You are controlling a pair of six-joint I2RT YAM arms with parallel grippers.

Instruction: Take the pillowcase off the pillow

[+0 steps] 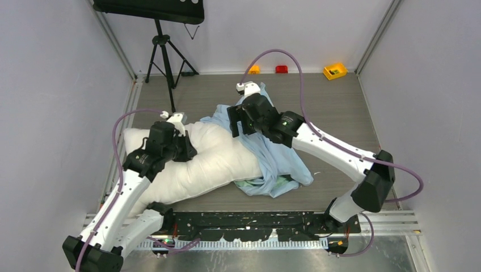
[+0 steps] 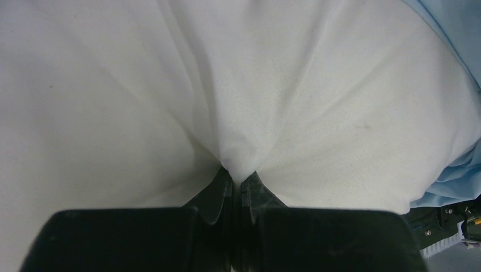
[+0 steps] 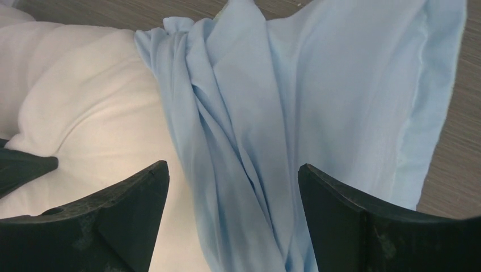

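The white pillow (image 1: 212, 161) lies on the floor at centre left, mostly bare. The light-blue pillowcase (image 1: 278, 161) is bunched over its right end and trails onto the floor, its mint-green inner side (image 1: 249, 184) showing at the front. My left gripper (image 1: 182, 148) is shut on a pinch of the pillow's white fabric (image 2: 241, 164). My right gripper (image 1: 238, 126) is open above the bunched pillowcase (image 3: 238, 130), its fingers (image 3: 142, 192) straddling the folds beside the pillow (image 3: 85, 124); I cannot tell whether they touch the cloth.
A black tripod (image 1: 164, 51) stands at the back left. A yellow box (image 1: 334, 71), a red item (image 1: 281, 69) and an orange item (image 1: 254, 69) sit along the back wall. Grey walls close both sides. The arm bases sit on the near rail (image 1: 244, 226).
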